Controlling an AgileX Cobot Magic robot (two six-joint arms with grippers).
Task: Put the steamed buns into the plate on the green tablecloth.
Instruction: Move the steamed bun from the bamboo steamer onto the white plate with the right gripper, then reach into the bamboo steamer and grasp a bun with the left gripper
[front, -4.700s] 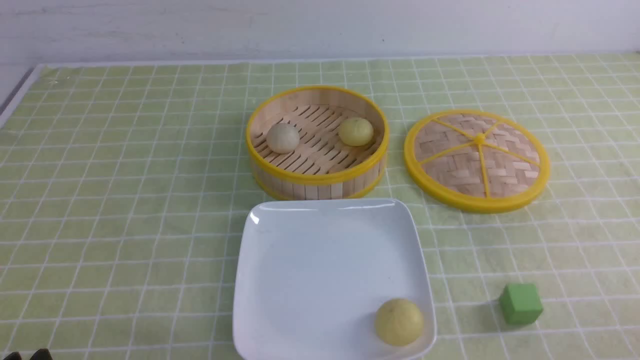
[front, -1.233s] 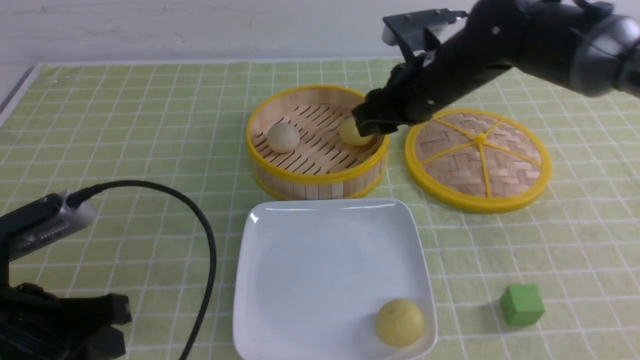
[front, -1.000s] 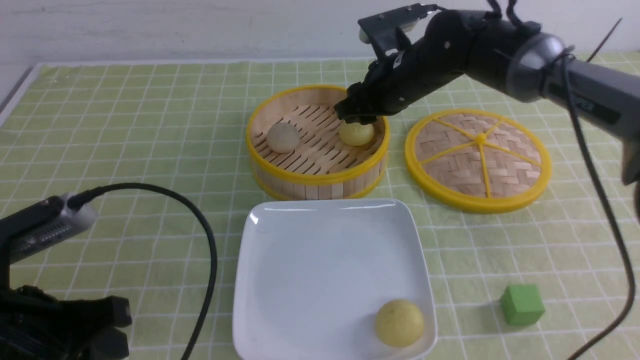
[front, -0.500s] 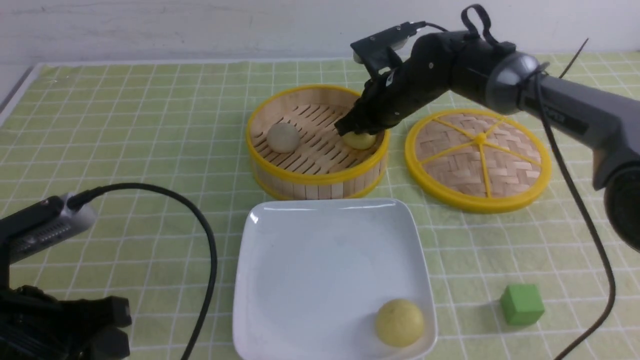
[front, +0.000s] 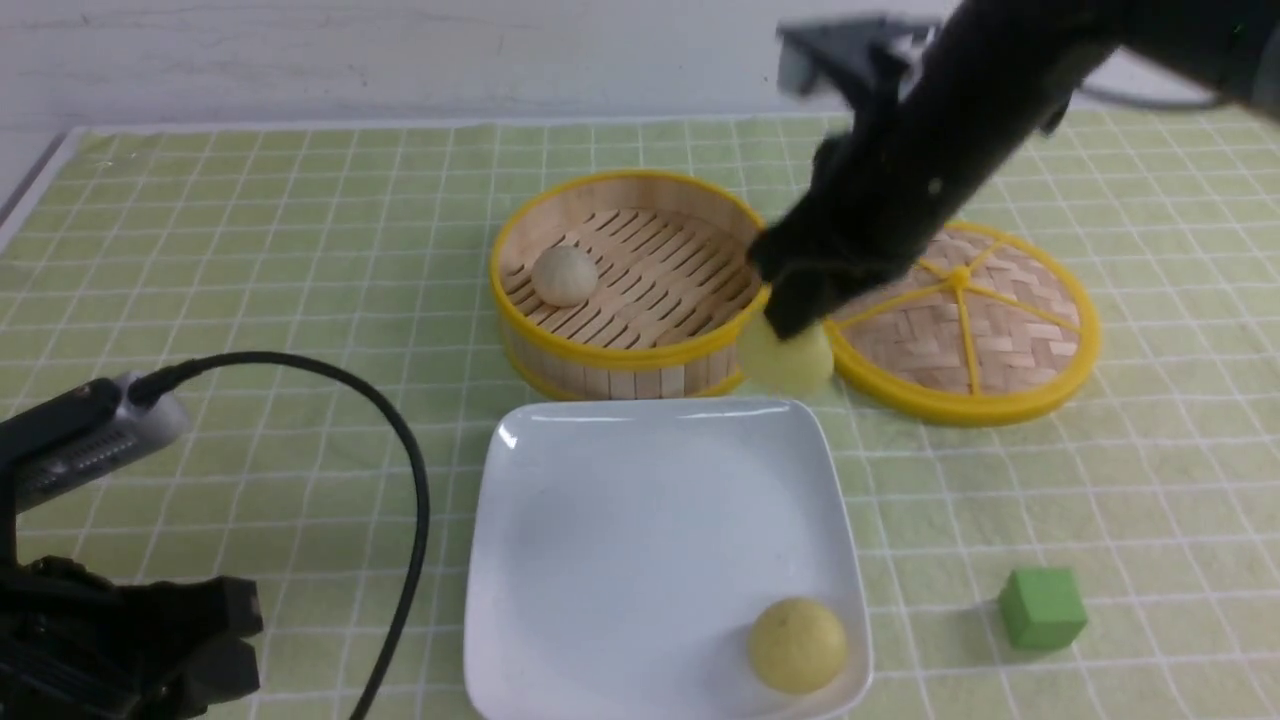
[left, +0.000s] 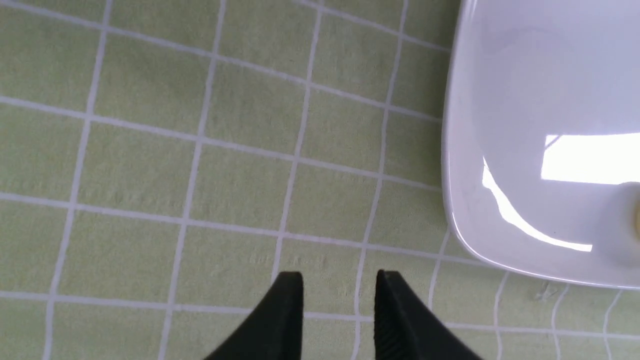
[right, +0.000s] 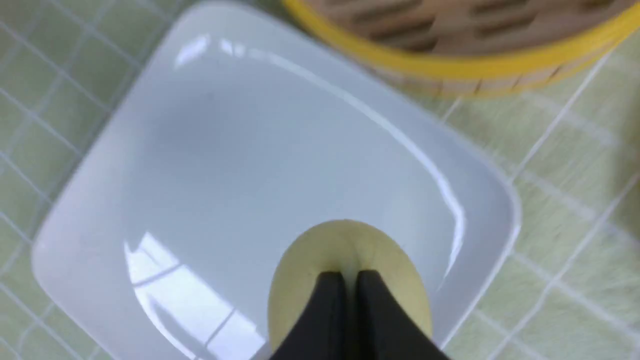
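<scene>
Whereas a moment ago the pale yellow round steamed bun (front: 788, 358) sat in the round yellow-rimmed bamboo steamer (front: 620, 365), it now hangs right of centre in the front view. The right gripper (front: 792, 318) pinches it, jaws squeezed nearly together, at the upper right corner of the glossy white square plate (front: 560, 560). By my judgement only lowering and release remain for this one.

A second yellow bun (front: 797, 645) already lies in the plate's lower right corner. The greyish-white bun (front: 564, 275) is left in the steamer.

The woven bamboo lid (front: 990, 340) and small green cube (front: 1041, 607) lie at the right on the light green gridded tablecloth (front: 250, 250), clear of the path. The left gripper (left: 339, 287), narrowly parted and empty, hovers beside the plate's edge.
</scene>
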